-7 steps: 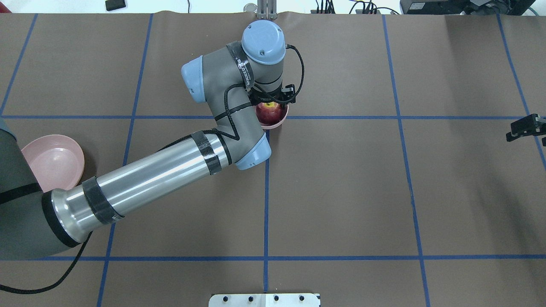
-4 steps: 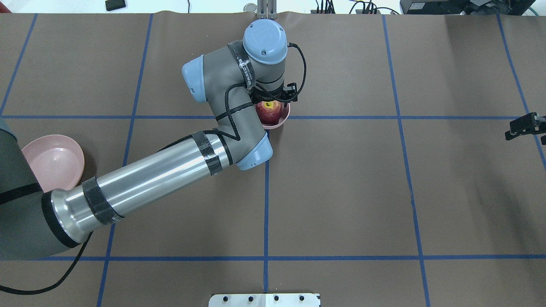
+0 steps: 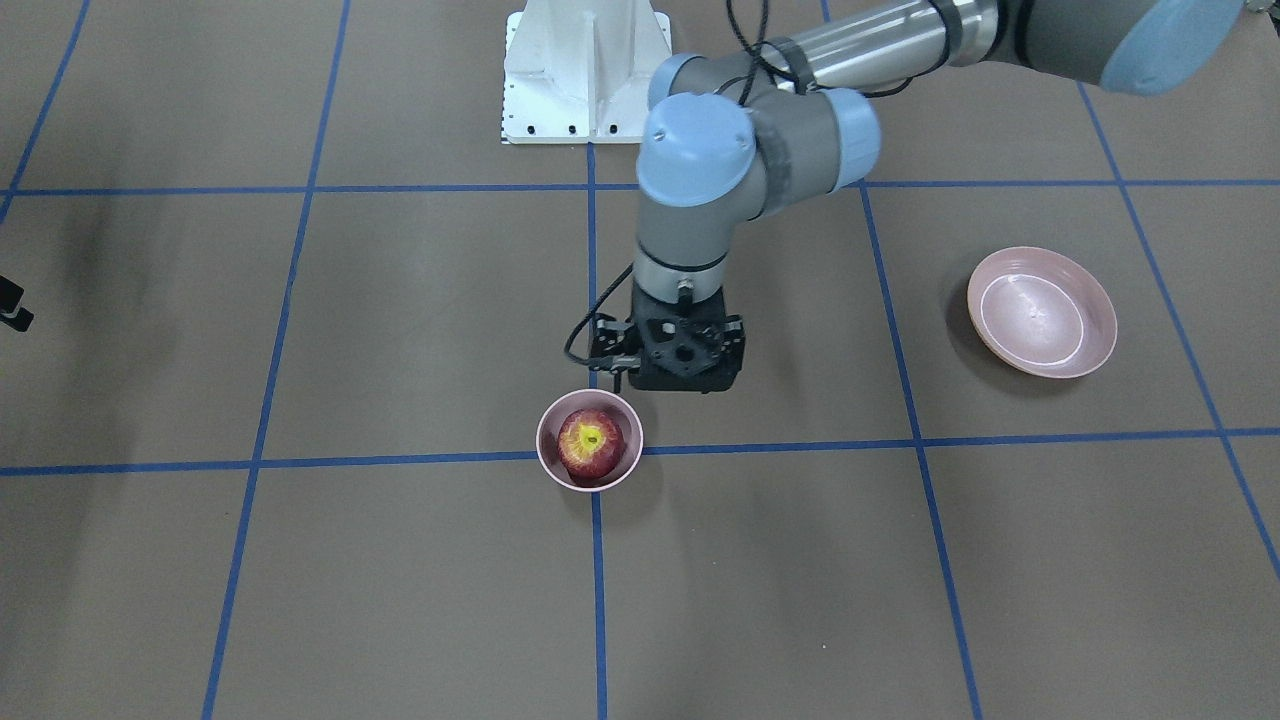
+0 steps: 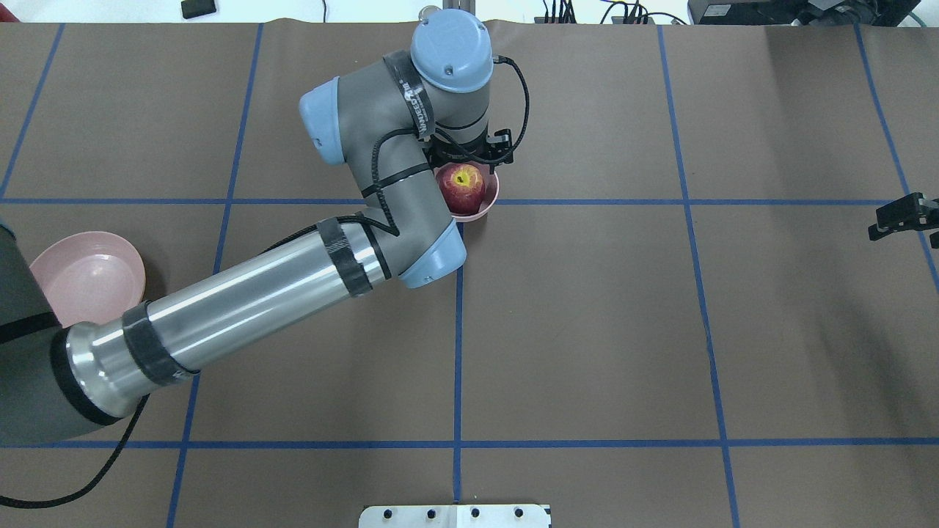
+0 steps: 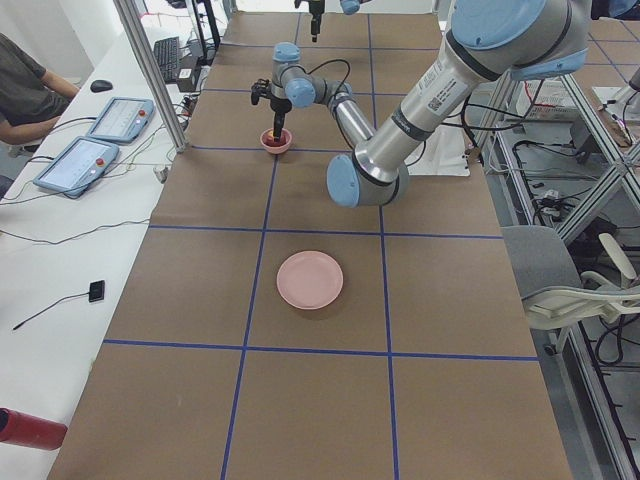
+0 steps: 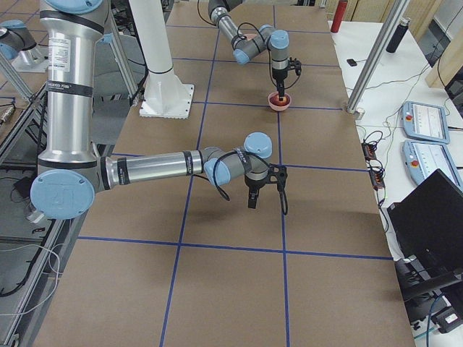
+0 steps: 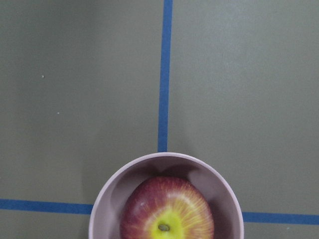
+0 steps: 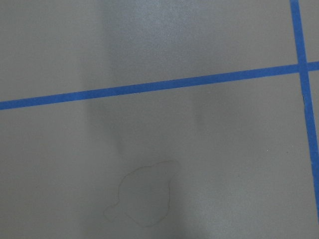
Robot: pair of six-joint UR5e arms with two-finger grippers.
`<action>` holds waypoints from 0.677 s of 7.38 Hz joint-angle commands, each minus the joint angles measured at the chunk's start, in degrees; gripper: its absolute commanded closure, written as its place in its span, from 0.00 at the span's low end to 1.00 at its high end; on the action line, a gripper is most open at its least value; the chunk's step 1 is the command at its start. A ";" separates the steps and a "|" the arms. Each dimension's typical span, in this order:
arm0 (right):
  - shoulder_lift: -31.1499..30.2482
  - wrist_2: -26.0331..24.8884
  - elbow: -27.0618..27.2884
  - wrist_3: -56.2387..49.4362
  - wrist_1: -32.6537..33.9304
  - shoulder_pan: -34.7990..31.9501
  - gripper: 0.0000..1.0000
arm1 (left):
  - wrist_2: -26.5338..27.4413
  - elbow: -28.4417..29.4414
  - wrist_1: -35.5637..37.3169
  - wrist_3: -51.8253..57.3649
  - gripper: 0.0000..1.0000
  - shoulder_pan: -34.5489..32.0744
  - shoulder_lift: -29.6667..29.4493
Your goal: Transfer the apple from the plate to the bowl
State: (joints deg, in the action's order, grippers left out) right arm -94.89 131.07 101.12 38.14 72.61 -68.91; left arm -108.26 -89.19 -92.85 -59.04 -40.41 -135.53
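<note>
The dark red apple (image 3: 590,443) with its yellow stem patch sits in the small pink bowl (image 3: 542,445) on a blue tape crossing. It also shows in the overhead view (image 4: 461,187) and the left wrist view (image 7: 167,211), free of any fingers. My left gripper (image 3: 685,350) hangs above the bowl, apart from the apple, and looks open; its fingers are visible in the front and left views. The wide pink plate (image 3: 1040,312) lies empty, far to my left. My right gripper (image 4: 906,216) hovers open and empty at the table's right edge.
The left forearm (image 4: 242,308) stretches across the left half of the table and covers part of the plate (image 4: 88,275). A white mounting base (image 3: 585,70) stands at the robot's side. Blue tape lines grid the brown table.
My left wrist has risen and drawn back from the bowl, so more of the apple shows. The apple stays in the bowl. The right gripper has not moved.
</note>
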 commanded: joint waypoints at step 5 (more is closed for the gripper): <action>-0.47 0.40 1.09 -0.09 -0.02 -0.52 0.00 | -20.85 -19.10 -0.23 54.37 0.03 -34.68 42.92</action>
State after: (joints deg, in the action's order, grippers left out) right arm -94.95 131.08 101.52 38.13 72.60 -69.06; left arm -126.45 -108.80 -92.93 -17.68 -66.78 -100.13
